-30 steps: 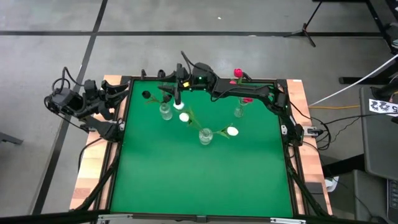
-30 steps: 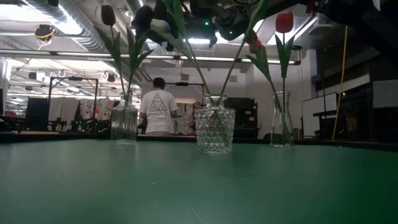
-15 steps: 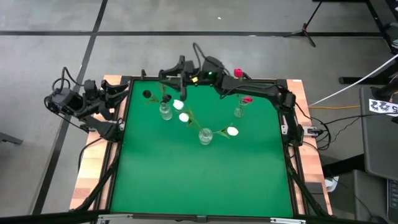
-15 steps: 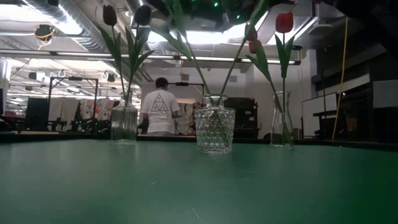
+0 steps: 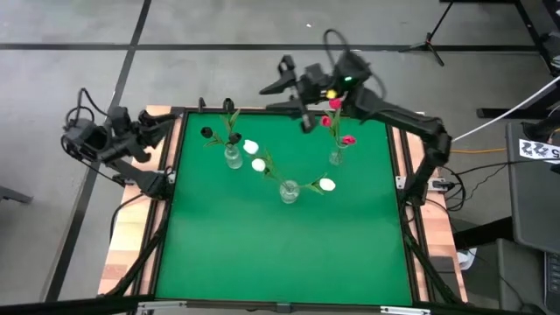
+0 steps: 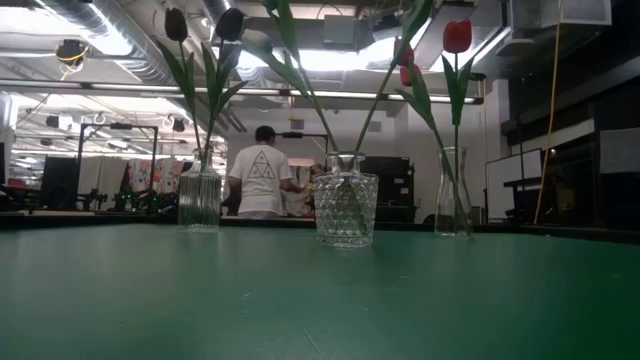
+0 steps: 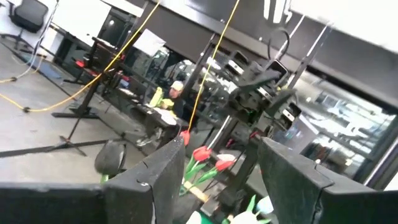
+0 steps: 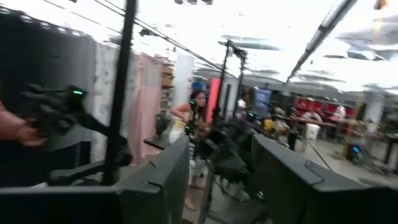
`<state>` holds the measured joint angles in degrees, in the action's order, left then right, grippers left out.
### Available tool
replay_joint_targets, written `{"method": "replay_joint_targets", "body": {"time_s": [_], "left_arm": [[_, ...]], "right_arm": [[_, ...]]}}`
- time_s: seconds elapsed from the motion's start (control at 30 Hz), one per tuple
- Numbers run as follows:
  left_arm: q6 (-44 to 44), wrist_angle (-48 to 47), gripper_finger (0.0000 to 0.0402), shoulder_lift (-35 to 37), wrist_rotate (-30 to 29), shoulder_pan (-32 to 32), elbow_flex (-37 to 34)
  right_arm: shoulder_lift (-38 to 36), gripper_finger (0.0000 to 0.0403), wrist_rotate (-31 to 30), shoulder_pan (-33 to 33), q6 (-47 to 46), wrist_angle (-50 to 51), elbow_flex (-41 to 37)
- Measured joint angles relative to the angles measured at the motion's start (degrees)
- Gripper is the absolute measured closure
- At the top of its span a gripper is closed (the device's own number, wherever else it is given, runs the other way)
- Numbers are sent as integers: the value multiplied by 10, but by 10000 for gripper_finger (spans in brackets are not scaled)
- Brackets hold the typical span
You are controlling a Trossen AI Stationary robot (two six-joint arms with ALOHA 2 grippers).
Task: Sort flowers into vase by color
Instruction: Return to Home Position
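Three glass vases stand on the green table. A ribbed vase [image 5: 232,157] [image 6: 199,200] holds near-black tulips [image 6: 175,22]. A faceted vase [image 5: 288,192] [image 6: 345,210] holds white tulips [image 5: 259,164], whose stems lean out to both sides. A slim vase [image 5: 336,157] [image 6: 453,205] holds red tulips [image 5: 348,140] [image 6: 457,35]. All stems stand in the vases' mouths. My right gripper [image 5: 280,85] [image 8: 217,180] is open, raised high above the table's far edge and holding nothing. My left gripper [image 5: 164,125] [image 7: 211,180] is open, beside the table's far left corner.
The near half of the green table [image 5: 280,254] lies bare in front of the vases. Wooden borders [image 5: 122,254] run along both sides. A person in a white shirt [image 6: 260,180] stands in the room beyond the far edge.
My right gripper has risen from just above the ribbed vase and the white tulips and swung toward the table's far edge and right, tipping up until it points level into the room. The flowers and vases have stayed where they were.
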<state>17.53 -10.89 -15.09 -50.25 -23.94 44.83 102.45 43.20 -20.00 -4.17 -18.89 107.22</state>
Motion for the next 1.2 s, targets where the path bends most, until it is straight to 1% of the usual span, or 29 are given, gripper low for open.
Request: {"method": "replay_joint_targets", "body": {"time_s": [0.2, 0.27, 0.33, 0.43, 0.53, 0.6, 0.7, 0.77, 0.83, 0.93, 1.03, 1.1, 1.2], "left_arm": [[-29, 0, 202, 0, 2, 0, 42], [-37, 0, 202, 0, 2, 0, 55], [-21, 0, 202, 0, 2, 0, 70], [-5, 0, 202, 0, 5, 0, 86], [-36, 0, 202, 0, 19, 0, 97], [-72, 0, 202, 0, 20, 0, 104], [-131, -7, 202, 0, 20, 0, 113], [-144, -6, 202, 0, 20, 0, 121], [-129, -4, 202, 0, 20, 0, 127], [-93, -5, 202, 0, 21, 0, 137], [-112, -5, 202, 1, 20, 0, 143], [-129, -11, 202, 1, 21, 0, 143], [-126, -30, 202, 2, 21, 0, 143]], "right_arm": [[-70, 229, 72, -28, 6, 58, 0], [-90, 229, 119, -42, 14, 70, 0], [-109, 229, 167, -60, 13, 81, 0], [-137, 229, 215, -82, 14, 105, 0], [-161, 229, 246, -109, 17, 134, 0], [-179, 229, 262, -129, 41, 170, 0], [-213, 229, 264, -159, 114, 256, 0], [-239, 229, 260, -175, 179, 338, 0], [-267, 229, 240, -187, 247, 429, 0], [-308, 229, 187, -191, 322, 556, 0], [-346, 229, 135, -190, 364, 646, 0], [-371, 229, 115, -190, 376, 681, 0], [-403, 229, 98, -190, 382, 710, 0]]}}
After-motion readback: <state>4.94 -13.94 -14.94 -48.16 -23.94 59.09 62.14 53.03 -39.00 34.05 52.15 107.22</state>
